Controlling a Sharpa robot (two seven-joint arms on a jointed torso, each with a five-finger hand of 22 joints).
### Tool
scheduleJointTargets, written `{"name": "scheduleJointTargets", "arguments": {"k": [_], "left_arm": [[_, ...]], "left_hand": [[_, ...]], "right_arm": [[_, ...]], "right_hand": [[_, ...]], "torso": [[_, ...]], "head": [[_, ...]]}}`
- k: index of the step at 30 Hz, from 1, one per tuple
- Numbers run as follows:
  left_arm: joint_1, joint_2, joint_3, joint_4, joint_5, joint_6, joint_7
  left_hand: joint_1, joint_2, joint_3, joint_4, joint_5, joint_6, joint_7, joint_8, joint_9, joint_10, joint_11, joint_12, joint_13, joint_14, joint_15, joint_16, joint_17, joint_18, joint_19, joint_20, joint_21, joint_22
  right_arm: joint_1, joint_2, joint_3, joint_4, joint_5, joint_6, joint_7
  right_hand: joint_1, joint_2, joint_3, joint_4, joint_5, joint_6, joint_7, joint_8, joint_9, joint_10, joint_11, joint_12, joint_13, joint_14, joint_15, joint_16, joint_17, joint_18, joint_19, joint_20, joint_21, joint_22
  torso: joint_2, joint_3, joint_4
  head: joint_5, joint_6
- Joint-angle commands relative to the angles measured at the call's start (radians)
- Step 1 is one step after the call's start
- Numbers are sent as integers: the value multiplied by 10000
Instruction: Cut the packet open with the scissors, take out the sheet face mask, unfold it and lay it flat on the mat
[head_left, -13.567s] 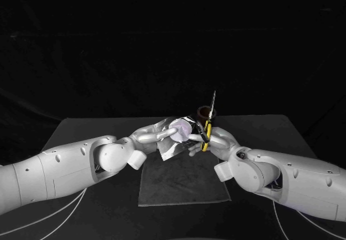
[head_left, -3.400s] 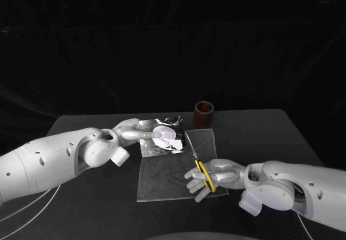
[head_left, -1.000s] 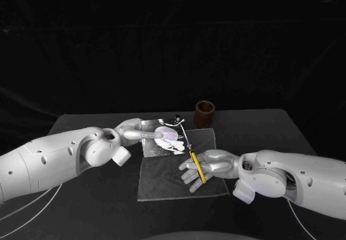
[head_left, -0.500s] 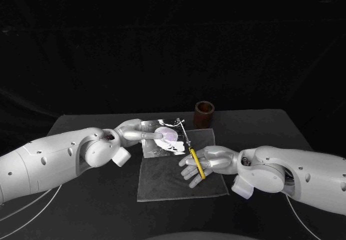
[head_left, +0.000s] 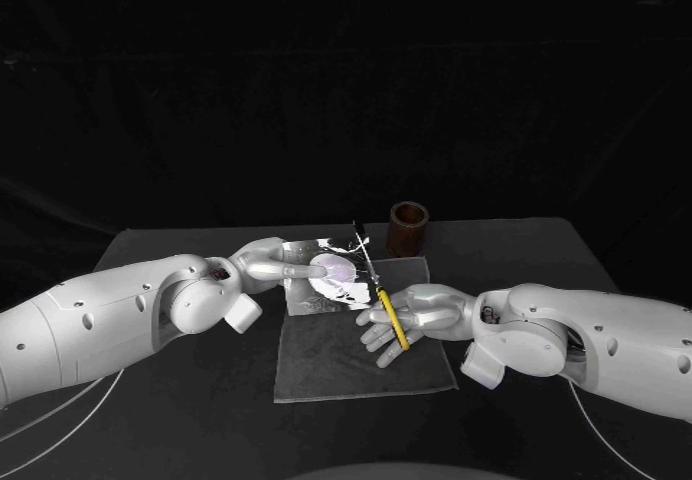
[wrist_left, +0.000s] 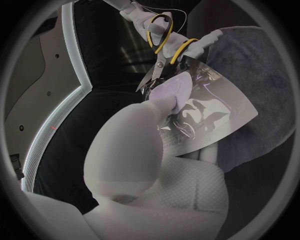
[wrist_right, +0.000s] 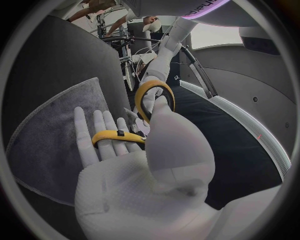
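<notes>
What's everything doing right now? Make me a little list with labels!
left robot hand: holds the packet above the mat's far end
right robot hand: holds the scissors, blades pointing up at the packet's edge
mat: lies flat on the black table
brown cup: stands upright just beyond the mat

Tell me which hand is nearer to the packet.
Left. The left hand holds the packet above the mat; the right hand is beside it, holding the scissors, blades at the packet's edge.
</notes>
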Motion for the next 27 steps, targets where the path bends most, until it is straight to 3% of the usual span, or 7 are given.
{"name": "scheduleJointTargets", "arguments": {"k": [1, 12, 19, 27], "left_arm": [[1, 26, 4, 18, -99, 194, 18], [1, 17, 3, 45, -151, 184, 0], [1, 14, 3, 54, -155, 187, -6], [1, 13, 3, 59, -155, 199, -12]], "left_hand": [[-2, 66, 0, -36, 33, 31, 36, 26, 809, 91, -10, 45, 17, 73, -10, -49, 9, 209, -57, 13, 67, 12], [-2, 66, 0, -36, 33, 31, 36, 26, 809, 91, -10, 45, 17, 73, -10, -49, 9, 209, -57, 13, 67, 12], [-44, 66, 33, -85, 33, 35, 39, 25, 826, 100, -10, 46, 18, 83, -12, -55, 23, 210, -61, 11, 83, 16], [-44, 66, 33, -85, 33, 35, 39, 25, 826, 100, -10, 46, 18, 83, -12, -55, 23, 210, -61, 11, 83, 16]], "right_arm": [[35, 39, 20, -10, -27, 167, 71], [85, 100, 20, -81, 43, 20, 70], [97, 107, 20, -107, 219, -337, 206], [101, 106, 20, -106, 302, -608, 353]], "right_hand": [[8, 107, -18, -31, -18, 73, 1386, 63, 7, 76, -8, 72, 16, 19, 79, 55, 13, 699, 28, -30, -39, 16], [144, 353, -166, -53, -14, 159, 1382, 332, -9, 246, -39, 237, 21, 244, 38, 251, 56, 734, 121, -36, -39, 34], [650, 894, -578, -129, -15, 634, 1337, 984, -124, 946, -181, 670, 23, 910, -170, 803, 88, 931, 588, -61, 143, 113], [1031, 1285, -941, -188, -13, 1071, 1244, 1368, -334, 1497, -317, 899, 3, 1404, -336, 1138, 54, 1091, 906, -64, 292, 164]], "torso": [[3, -4, 4], [-6, -7, 1], [-1, -3, 0], [1, 3, -8]], "head": [[3, -7], [29, -25], [6, -5], [-20, 5]]}}
